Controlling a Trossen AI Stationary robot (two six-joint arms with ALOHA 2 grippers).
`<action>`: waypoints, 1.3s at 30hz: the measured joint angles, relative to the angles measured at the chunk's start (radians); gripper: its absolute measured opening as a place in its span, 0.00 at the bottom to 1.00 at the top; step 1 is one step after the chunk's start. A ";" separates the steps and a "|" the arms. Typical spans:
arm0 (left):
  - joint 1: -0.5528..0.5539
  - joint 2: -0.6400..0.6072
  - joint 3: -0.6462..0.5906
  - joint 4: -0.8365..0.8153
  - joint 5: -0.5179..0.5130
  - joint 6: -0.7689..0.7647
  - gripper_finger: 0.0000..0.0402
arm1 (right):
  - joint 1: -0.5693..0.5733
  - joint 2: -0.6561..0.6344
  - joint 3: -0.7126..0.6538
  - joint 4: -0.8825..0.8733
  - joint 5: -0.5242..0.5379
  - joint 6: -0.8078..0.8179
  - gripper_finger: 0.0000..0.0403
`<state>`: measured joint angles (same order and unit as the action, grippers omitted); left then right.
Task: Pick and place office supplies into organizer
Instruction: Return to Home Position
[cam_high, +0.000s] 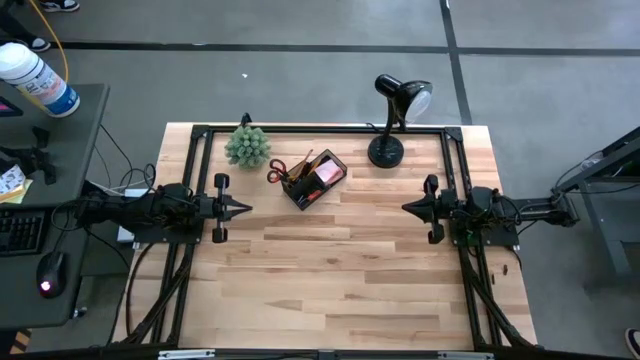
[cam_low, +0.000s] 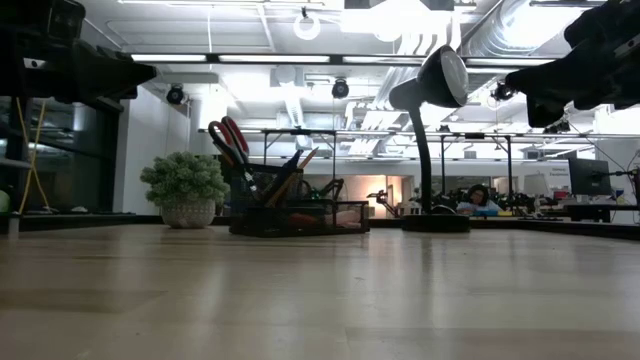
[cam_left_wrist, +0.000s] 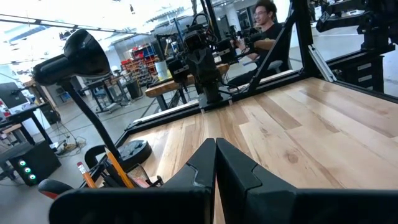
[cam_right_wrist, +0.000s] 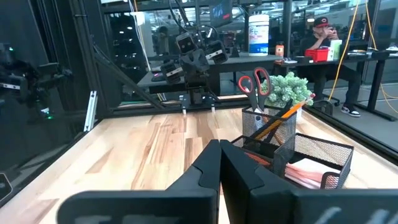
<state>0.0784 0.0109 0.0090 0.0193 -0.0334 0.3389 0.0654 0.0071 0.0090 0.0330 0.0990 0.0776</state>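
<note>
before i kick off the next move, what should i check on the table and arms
1. Left gripper shut and holding nothing: ok.
2. Right gripper shut and holding nothing: ok.
3. Both arms at their own sides of the table, apart from the organizer: ok.
4. Red-handled scissors and orange pencils standing in the organizer: ok.
5. Pink sticky-note pad inside the organizer: ok.
6. Eraser and tiny clips inside: cannot tell, too small to make out.
</note>
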 joint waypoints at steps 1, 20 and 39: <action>0.000 0.000 0.000 0.000 0.000 0.000 0.00 | 0.000 0.000 0.000 0.000 0.000 0.000 0.00; 0.000 0.000 0.000 0.000 0.000 0.000 0.00 | 0.000 0.000 0.000 0.000 -0.001 0.000 0.00; 0.000 0.000 0.000 0.000 0.000 0.000 0.00 | 0.000 0.000 -0.001 0.000 -0.001 0.000 0.01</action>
<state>0.0784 0.0109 0.0090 0.0193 -0.0334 0.3389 0.0654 0.0071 0.0082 0.0330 0.0979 0.0776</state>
